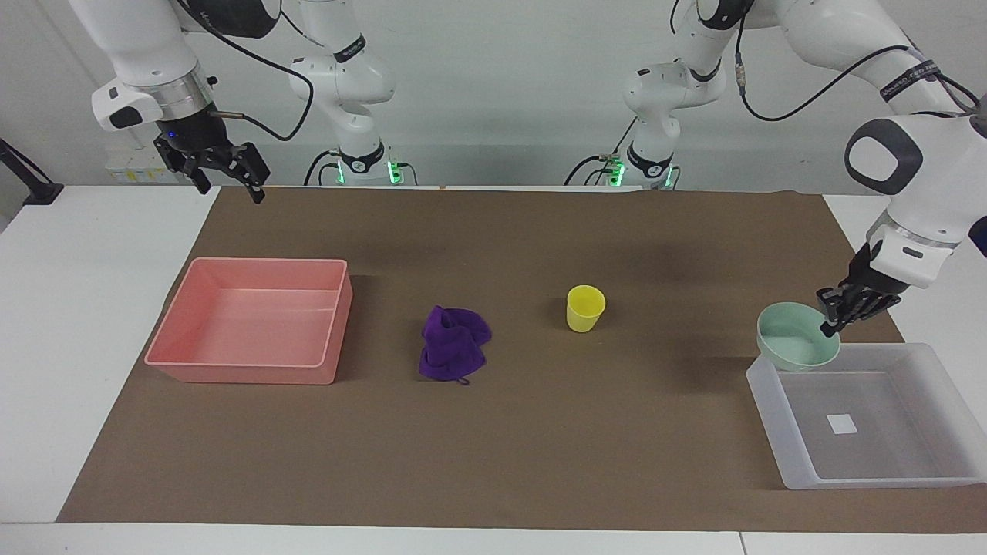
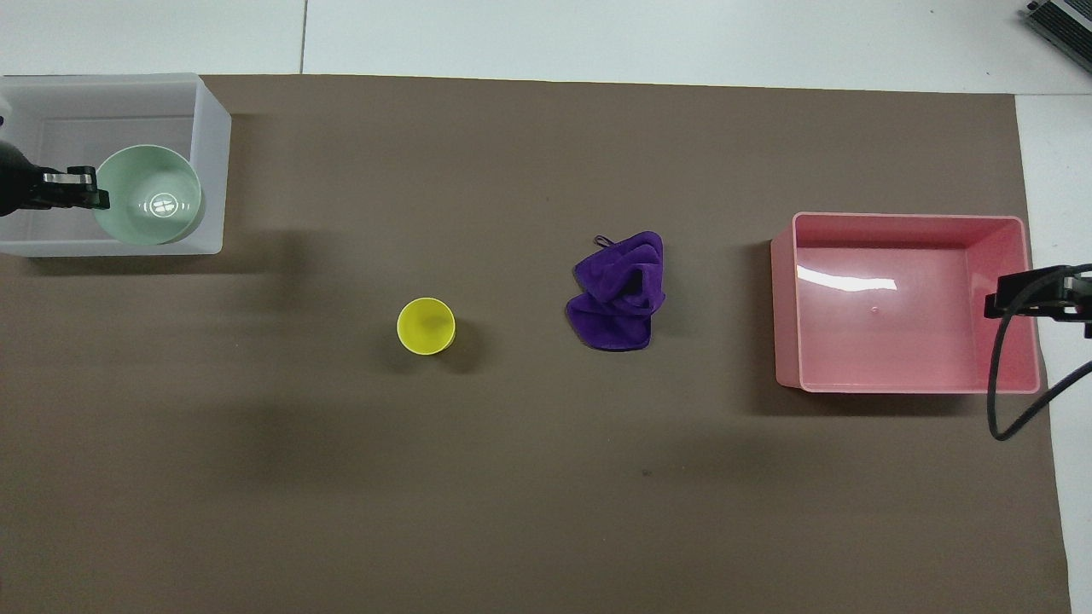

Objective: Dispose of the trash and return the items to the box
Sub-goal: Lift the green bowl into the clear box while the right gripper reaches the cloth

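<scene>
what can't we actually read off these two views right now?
- Left gripper shut on the mint-green round bowl, over the translucent whitish-grey plastic tray: the bowl hides part of the tray's far wall in the facing view, so clearance is unreadable.
- Overhead view: edge cuts off the left arm and the tray's end.
- Right gripper: overhead edge crops it; it hangs open, waiting, near the pink rectangular tray.

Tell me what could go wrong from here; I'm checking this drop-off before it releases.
1. The left tool pinches the mint-green bowl by one rim edge only, in the air; it might slip or tilt.
2. The bowl hangs over the translucent box at the wall nearer the robots; released here, it might clip that wall.
3. The box looks light; a bump could shove it.
</scene>
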Controlling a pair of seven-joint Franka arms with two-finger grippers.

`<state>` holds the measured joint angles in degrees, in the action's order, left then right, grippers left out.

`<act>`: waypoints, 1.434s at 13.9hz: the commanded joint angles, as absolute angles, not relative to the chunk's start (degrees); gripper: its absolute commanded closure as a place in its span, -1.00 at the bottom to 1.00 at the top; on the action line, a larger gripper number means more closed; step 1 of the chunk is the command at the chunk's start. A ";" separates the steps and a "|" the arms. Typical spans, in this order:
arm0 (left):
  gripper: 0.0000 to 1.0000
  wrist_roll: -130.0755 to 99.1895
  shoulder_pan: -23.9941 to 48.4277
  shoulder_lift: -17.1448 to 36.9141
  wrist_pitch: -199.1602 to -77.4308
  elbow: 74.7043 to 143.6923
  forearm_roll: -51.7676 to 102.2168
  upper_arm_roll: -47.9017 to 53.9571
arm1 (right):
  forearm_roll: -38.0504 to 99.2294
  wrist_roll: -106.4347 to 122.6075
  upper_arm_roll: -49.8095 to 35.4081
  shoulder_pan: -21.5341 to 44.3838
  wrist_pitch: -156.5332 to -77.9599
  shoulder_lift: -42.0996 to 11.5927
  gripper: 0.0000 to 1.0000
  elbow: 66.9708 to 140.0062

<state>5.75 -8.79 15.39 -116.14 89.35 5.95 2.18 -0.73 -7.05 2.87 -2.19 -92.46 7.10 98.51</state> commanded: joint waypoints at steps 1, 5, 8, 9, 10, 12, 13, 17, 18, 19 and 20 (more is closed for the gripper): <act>1.00 5.89 -10.37 20.12 -113.47 81.14 5.98 2.64 | -1.84 -6.06 2.37 0.16 -95.79 7.83 -1.00 100.37; 1.00 5.89 -12.04 26.35 -113.99 74.37 5.80 2.72 | -2.02 -13.17 2.37 5.53 -100.45 4.31 -1.00 99.76; 1.00 5.89 -13.52 31.97 -114.96 69.37 5.45 2.64 | -2.02 -20.71 2.37 10.96 -106.68 -1.56 -1.00 98.97; 1.00 5.89 -14.49 33.82 -115.40 68.04 5.45 2.64 | -2.02 -22.92 2.37 12.47 -107.66 -3.84 -1.00 97.66; 1.00 5.98 -15.11 34.79 -116.01 67.51 5.45 2.64 | -0.98 -25.38 2.37 13.00 -109.84 -5.78 -1.00 97.12; 1.00 5.89 -15.38 36.55 -119.77 67.67 5.36 2.72 | -1.23 -27.07 2.02 15.89 -115.29 -9.56 -1.00 97.65; 1.00 5.80 -15.38 37.78 -121.80 67.76 5.36 2.72 | -2.01 -27.07 1.93 16.43 -116.36 -11.49 -1.00 97.65; 1.00 5.80 -16.00 39.29 -123.05 69.25 5.45 2.64 | -1.50 -27.16 1.85 20.03 -124.88 -18.53 -1.00 97.73; 1.00 5.80 -16.08 39.29 -123.74 69.95 5.45 2.64 | -1.32 -27.25 1.85 20.91 -126.02 -19.50 -1.00 97.91; 1.00 5.80 -16.08 39.20 -126.27 71.44 5.36 2.64 | -1.06 -27.51 1.85 22.22 -127.86 -20.73 -1.00 98.35; 1.00 5.71 -15.74 39.03 -126.82 71.98 5.54 2.64 | -1.05 -27.51 1.93 22.58 -130.40 -21.61 -1.00 99.65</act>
<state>5.79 -15.52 39.24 -124.46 70.73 5.86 2.19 -0.89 -26.06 1.98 21.73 -127.41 -20.05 99.14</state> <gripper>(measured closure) 0.974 0.000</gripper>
